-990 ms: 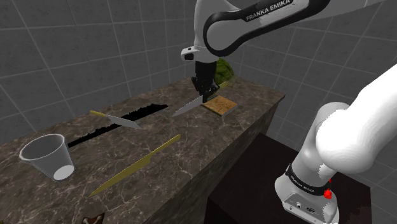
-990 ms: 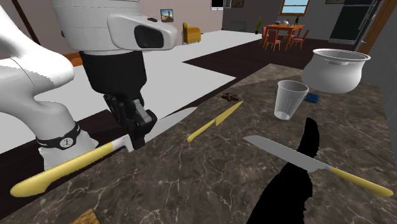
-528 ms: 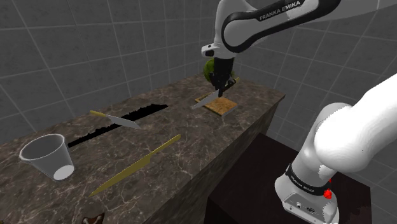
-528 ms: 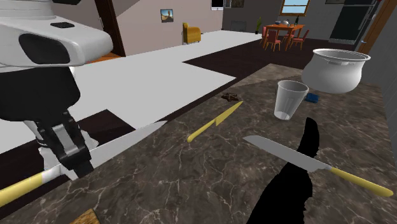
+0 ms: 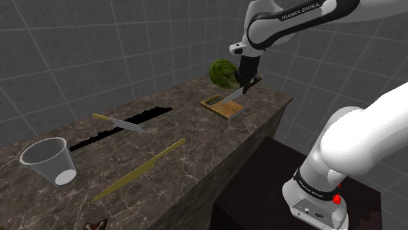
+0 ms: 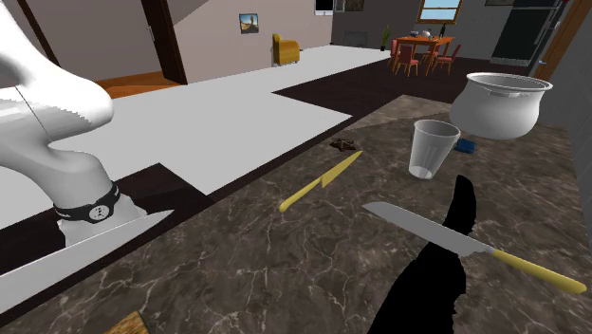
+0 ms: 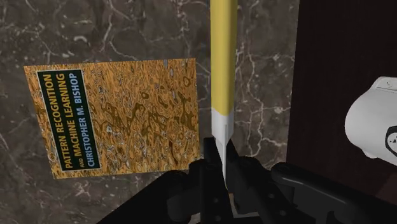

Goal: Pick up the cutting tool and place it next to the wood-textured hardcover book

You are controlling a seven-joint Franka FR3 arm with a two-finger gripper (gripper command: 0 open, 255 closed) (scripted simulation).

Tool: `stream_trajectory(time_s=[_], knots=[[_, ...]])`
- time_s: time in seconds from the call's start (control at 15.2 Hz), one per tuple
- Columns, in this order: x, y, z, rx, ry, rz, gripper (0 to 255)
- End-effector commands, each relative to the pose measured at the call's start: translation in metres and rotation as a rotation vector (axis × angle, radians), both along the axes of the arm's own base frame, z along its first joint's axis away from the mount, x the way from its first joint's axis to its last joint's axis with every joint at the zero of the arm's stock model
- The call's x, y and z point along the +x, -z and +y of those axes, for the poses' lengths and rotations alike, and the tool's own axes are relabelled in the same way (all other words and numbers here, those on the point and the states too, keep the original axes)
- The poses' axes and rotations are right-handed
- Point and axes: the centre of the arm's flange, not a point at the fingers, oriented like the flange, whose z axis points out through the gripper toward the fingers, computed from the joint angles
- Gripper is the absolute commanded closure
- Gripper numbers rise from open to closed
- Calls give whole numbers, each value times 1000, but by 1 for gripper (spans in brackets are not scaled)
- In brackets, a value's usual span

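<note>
Three knives were about. A yellow-handled, silver-bladed knife (image 7: 223, 57) sat in the black gripper (image 7: 219, 164), whose fingers were clamped on the blade just below the handle. A second yellow-handled knife (image 5: 118, 123) and a long all-yellow knife (image 5: 140, 168) lay on the dark marbled bench (image 5: 196, 144). I counted one wood-patterned hardcover book (image 7: 121, 118), one pale cup (image 5: 46, 160), one white pot (image 6: 501, 102) and one green round thing (image 5: 222, 70). The held knife ran alongside the book, over the narrow strip between it and the bench's edge. Bare bench lay open between the book and the other knives.
</note>
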Motion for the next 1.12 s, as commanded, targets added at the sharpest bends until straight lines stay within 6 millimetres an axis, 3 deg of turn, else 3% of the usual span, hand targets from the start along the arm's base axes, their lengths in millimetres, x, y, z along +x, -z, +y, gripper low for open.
stream_trajectory(time_s=[0.0,0.73,1.06], knots=[[-6,-1,-25,0,-2,0,255],[-45,-2,-172,0,-2,0,255],[-45,25,-172,0,-2,0,255]])
